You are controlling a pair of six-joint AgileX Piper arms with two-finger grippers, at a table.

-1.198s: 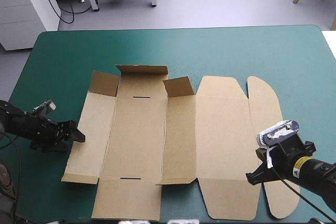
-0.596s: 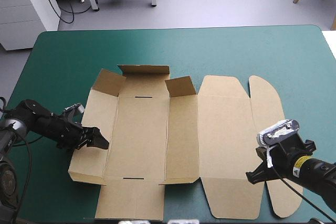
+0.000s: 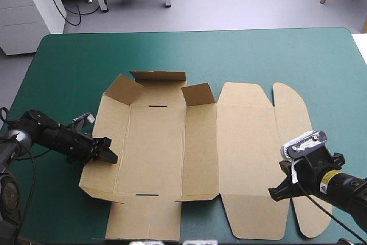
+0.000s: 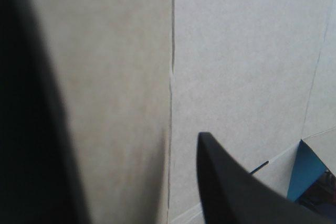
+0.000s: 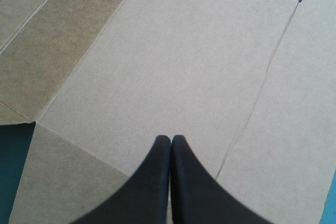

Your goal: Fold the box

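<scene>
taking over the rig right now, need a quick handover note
Left gripper: open, at the box's left wall panel, which looks slightly lifted.
Right gripper: shut, tips over the wide lid panel near the box's near right corner. I cannot tell whether it presses on the board.
Box: mid table, mostly flat, with three far flaps partly raised.
Done: nothing stood up or tucked yet.
Left: raise the walls and tuck the flaps to make the tray.
</scene>
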